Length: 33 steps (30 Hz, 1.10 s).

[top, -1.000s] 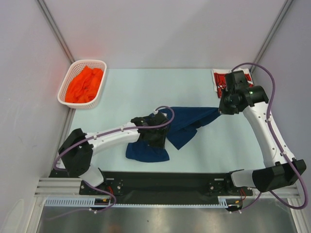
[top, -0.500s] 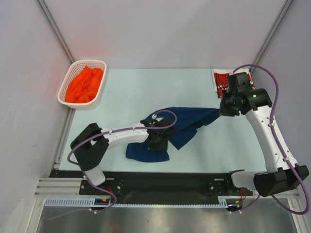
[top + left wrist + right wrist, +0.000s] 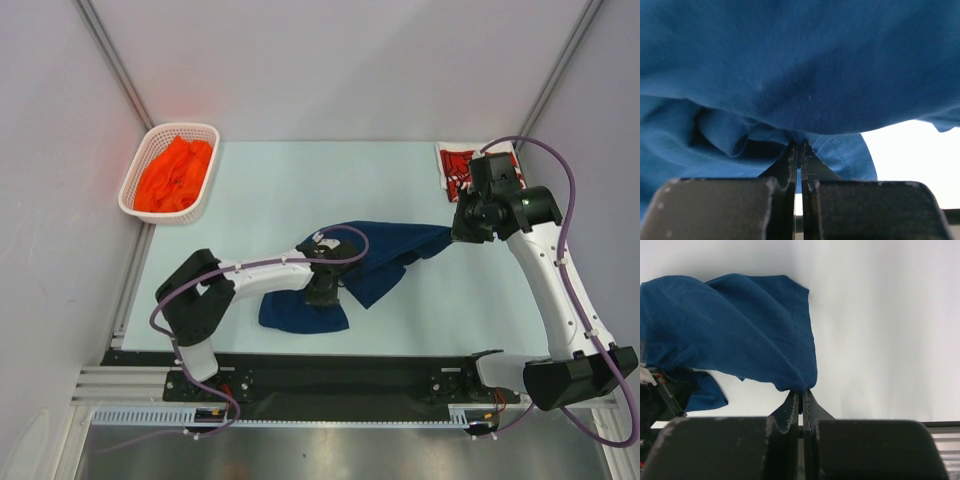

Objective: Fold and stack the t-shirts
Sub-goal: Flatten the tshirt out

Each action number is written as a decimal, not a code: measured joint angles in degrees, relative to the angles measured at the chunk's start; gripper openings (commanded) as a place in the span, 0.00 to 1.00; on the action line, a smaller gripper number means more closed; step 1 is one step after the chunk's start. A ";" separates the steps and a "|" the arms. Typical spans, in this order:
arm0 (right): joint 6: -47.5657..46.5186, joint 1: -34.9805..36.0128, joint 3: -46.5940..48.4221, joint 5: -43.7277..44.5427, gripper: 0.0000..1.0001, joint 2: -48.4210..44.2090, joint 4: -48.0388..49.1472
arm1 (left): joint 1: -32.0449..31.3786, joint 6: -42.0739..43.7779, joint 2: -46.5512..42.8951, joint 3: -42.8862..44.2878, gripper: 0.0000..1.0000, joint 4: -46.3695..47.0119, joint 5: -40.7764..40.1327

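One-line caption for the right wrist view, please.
Right gripper shut on a corner of the navy t-shirt, the cloth draping leftward over the pale table.

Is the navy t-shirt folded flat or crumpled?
Crumpled: the navy t-shirt hangs bunched between the left gripper and right gripper, both shut on it.

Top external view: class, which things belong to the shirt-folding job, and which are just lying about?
Belongs to the job:
navy t-shirt, pinched by the left claw and the right claw
red t-shirt, far right corner
orange t-shirt

Just lying about:
white lattice basket, holding the orange one
table
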 measured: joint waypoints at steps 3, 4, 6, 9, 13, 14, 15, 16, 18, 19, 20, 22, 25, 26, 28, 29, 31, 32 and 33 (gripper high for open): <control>0.00 0.00 0.04 0.02 0.00 0.00 -0.02 | 0.02 0.85 -0.59 1.99 0.00 -2.56 -2.80; 0.00 0.00 0.11 0.04 0.00 0.00 -0.07 | 0.04 1.20 -1.42 2.45 0.00 -3.72 -3.76; 0.04 0.00 1.07 0.22 0.00 0.22 -0.87 | 0.07 1.88 -4.83 3.34 0.00 -6.84 -6.12; 0.24 -0.02 5.44 0.68 0.00 1.27 -2.34 | 0.07 3.58 -13.31 6.16 0.00 -11.80 -9.81; 0.68 -0.28 17.07 1.38 0.00 3.69 -3.43 | 0.11 6.43 -25.20 15.15 0.00 -17.40 -15.67; 0.90 -0.39 20.52 1.68 0.00 4.44 -3.50 | 0.11 7.28 -27.93 18.01 0.00 -18.49 -17.64; 1.22 -0.55 23.93 1.95 0.00 5.14 -3.50 | 0.11 8.37 -30.64 21.14 0.00 -20.04 -20.02; 1.42 -0.68 26.97 2.21 0.00 5.57 -3.58 | 0.11 9.20 -32.83 23.87 0.00 -21.24 -21.94; 2.27 -0.83 33.70 2.62 0.00 6.64 -4.20 | 0.11 11.17 -36.74 28.26 0.00 -22.73 -25.40; 2.84 -0.85 36.28 2.62 0.00 6.78 -4.31 | 0.11 12.92 -38.91 30.64 0.00 -23.58 -27.23; 3.19 -0.85 38.64 2.60 0.00 6.73 -4.20 | 0.11 14.64 -41.11 32.61 0.00 -23.52 -28.87; 4.09 -0.85 41.29 2.16 0.00 5.33 -3.28 | 0.11 19.67 -45.66 35.65 0.00 -21.90 -31.56; 4.72 -0.85 41.68 0.35 0.00 1.75 -0.98 | 0.11 28.41 -51.82 37.64 0.00 -15.69 -33.99; 4.90 -0.85 40.89 -0.70 0.00 0.31 0.92 | 0.11 31.76 -53.59 38.36 0.00 -12.70 -34.62; 5.46 -0.79 38.49 -2.82 0.00 -1.92 4.70 | 0.11 39.04 -55.21 39.39 0.00 -5.31 -35.93; 5.70 -0.79 37.55 -4.13 0.00 -2.75 6.73 | 0.11 43.47 -55.25 39.71 0.00 -0.66 -36.74; 5.79 -0.79 36.59 -6.21 0.00 -3.26 11.45 | 0.20 53.68 -54.05 39.15 0.00 9.33 -37.94; 5.77 -0.79 36.39 -6.99 0.00 -2.56 14.19 | 0.66 58.93 -52.68 38.45 0.00 15.52 -38.10; 5.70 -0.81 36.52 -7.43 0.00 -1.38 16.87 | 2.08 63.12 -50.42 38.38 0.00 20.68 -37.68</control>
